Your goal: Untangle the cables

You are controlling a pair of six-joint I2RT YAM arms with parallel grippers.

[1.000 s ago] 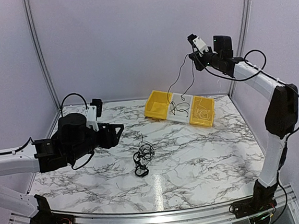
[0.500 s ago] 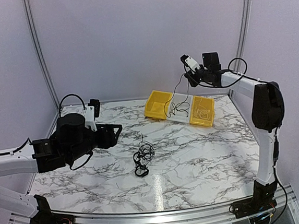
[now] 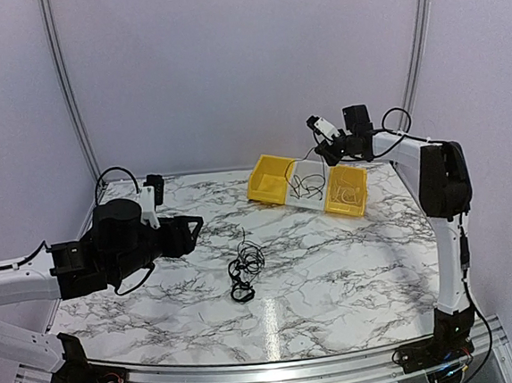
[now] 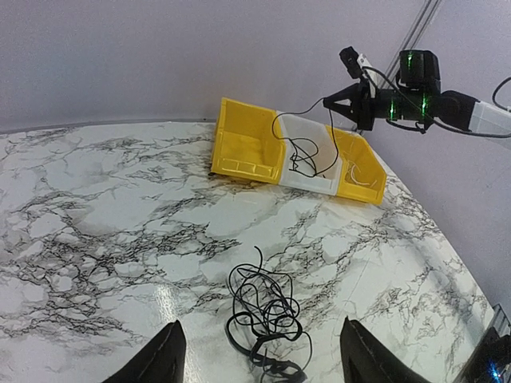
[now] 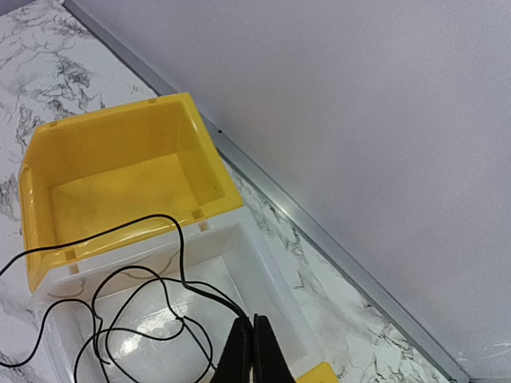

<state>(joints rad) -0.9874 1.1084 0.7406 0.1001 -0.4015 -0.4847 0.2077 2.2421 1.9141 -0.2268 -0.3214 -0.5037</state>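
A small tangle of thin black cables point(image 3: 242, 270) lies mid-table; in the left wrist view the tangle point(image 4: 267, 317) sits below and between my open fingers. My left gripper point(image 3: 198, 224) is open and empty, above the table to the left of the tangle. My right gripper point(image 3: 323, 157) is shut on one thin black cable point(image 5: 136, 299), which hangs in loops into the white bin point(image 3: 318, 198). In the right wrist view the right gripper point(image 5: 253, 321) is closed tight, with the strand leaving at the left. The held cable point(image 4: 306, 154) also shows in the left wrist view.
Three bins stand in a row at the back right: a yellow bin point(image 3: 268, 180), the white bin, and another yellow bin point(image 3: 347, 192) holding a whitish wire loop. The back wall and a metal rail point(image 5: 335, 247) run just behind them.
My right gripper has come down and to the left from high above the bins to just over the white bin, lowering the held cable into it. The left arm drew back slightly to the left.
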